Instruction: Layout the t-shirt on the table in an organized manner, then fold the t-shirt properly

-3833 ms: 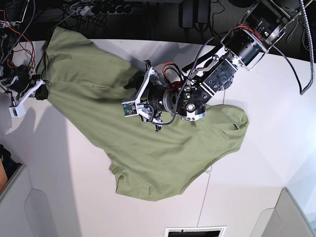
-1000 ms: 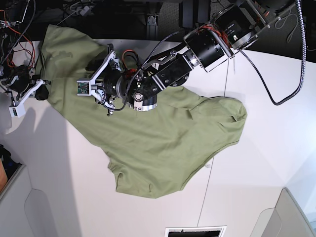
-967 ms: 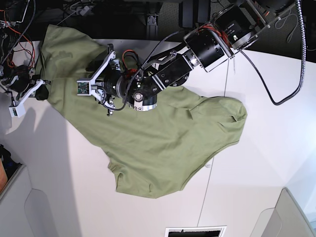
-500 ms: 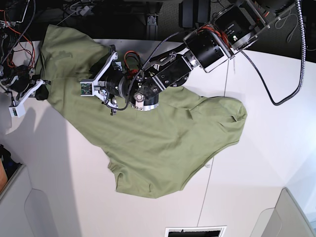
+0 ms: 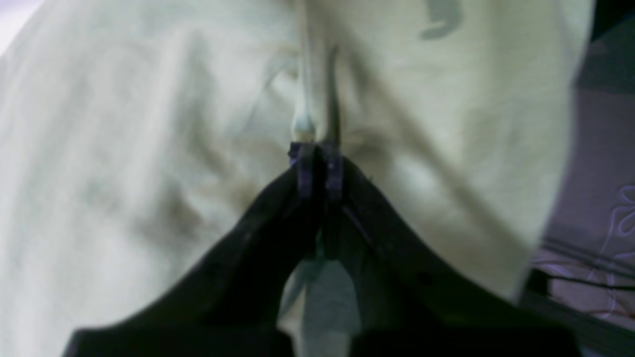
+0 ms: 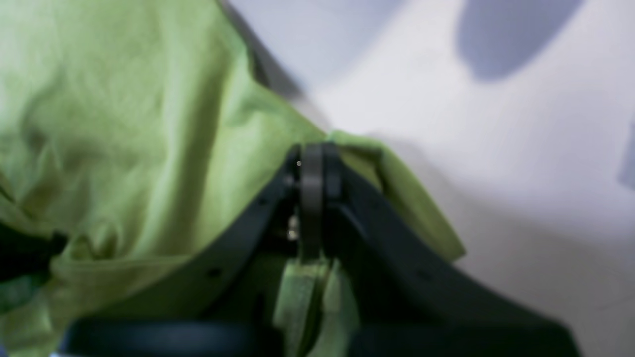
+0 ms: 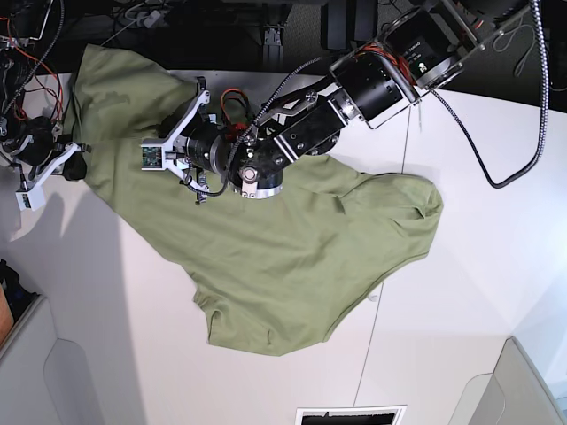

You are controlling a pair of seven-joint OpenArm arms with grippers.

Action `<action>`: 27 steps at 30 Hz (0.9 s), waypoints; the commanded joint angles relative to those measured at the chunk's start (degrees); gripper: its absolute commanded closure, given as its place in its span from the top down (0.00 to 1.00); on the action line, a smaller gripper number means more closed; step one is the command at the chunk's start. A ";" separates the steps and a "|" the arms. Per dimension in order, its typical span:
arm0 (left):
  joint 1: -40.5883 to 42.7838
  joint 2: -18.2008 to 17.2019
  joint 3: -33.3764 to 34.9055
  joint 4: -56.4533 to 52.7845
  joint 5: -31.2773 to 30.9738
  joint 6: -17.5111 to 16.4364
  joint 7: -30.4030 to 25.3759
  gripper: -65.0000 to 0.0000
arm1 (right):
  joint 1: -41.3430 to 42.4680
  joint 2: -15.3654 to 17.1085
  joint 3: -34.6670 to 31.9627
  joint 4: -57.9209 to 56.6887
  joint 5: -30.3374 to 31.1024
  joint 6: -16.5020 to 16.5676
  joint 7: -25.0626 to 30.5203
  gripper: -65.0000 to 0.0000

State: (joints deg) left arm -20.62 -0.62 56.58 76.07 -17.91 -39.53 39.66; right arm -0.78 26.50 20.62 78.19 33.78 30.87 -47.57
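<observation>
T-shirt (image 7: 266,257) sprawled diagonally across table (image 7: 461,266), bunched toward 10 o'clock. Left gripper (image 5: 317,163) clamped on a raised ridge of fabric; right gripper (image 6: 312,168) clamped on the shirt's edge at 9 o'clock, presumably for spreading flat.

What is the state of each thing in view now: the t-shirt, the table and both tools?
t-shirt: spread unevenly, crumpled, not folded, one end hanging past the far table edge.
table: partly covered by the t-shirt.
left tool: shut, pinching a fold of the t-shirt.
right tool: shut on the t-shirt's edge.
</observation>
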 commanded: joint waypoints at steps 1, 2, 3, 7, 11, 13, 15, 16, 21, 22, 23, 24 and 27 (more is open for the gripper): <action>-1.27 0.72 -0.24 2.51 -2.91 -0.47 0.59 0.00 | 0.59 0.92 0.31 0.39 -0.37 0.00 0.85 0.00; -1.27 0.57 -0.24 3.82 -5.38 -0.47 2.86 0.00 | 0.59 0.94 0.31 0.39 -0.37 0.00 1.18 0.00; -1.25 0.44 -0.24 5.22 -7.93 -0.47 5.16 0.00 | 0.63 0.94 0.31 0.37 -0.39 0.00 1.49 0.00; -1.07 0.39 -0.24 9.79 -16.37 -0.47 12.28 0.00 | 1.09 0.94 0.31 0.31 -2.23 0.00 2.71 0.00; -0.50 -1.31 -0.22 11.72 -24.06 -0.47 16.15 0.00 | 2.38 0.96 0.24 -0.63 -4.11 0.00 3.26 0.00; 0.83 -2.84 -0.22 13.14 -26.34 -0.47 18.58 0.00 | 3.17 0.96 0.24 -1.92 -4.79 0.00 3.96 0.00; 2.43 -4.94 -0.22 14.91 -27.26 -0.47 19.91 0.00 | 4.22 0.94 0.24 -3.45 -5.38 0.00 4.79 0.00; 3.10 -6.12 -0.22 15.80 -27.56 -0.47 19.98 0.00 | 5.01 0.94 0.24 -4.35 -5.40 0.00 5.16 0.00; 6.27 -11.98 -0.22 20.37 -28.61 -0.47 19.96 0.00 | 10.64 0.96 0.24 -10.32 -5.55 0.02 6.69 0.00; 6.93 -12.81 -0.22 21.03 -28.61 -0.47 19.96 0.00 | 11.76 0.94 0.24 -11.32 -5.53 0.02 6.69 0.00; 7.63 -13.55 -0.22 21.49 -28.61 -0.47 19.96 0.00 | 12.63 0.94 0.24 -12.15 -5.49 0.02 6.67 0.00; 8.26 -14.23 -0.22 21.84 -28.61 -0.47 19.96 0.00 | 13.51 0.92 0.24 -12.74 -5.44 0.02 6.67 0.00; 9.14 -15.69 -0.22 22.12 -28.63 -0.47 19.93 0.00 | 15.67 0.94 0.24 -13.57 -5.29 0.02 6.67 0.00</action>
State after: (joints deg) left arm -10.37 -16.32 56.71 97.17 -45.56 -39.51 60.38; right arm 13.34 26.33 20.60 63.79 27.77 30.81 -42.11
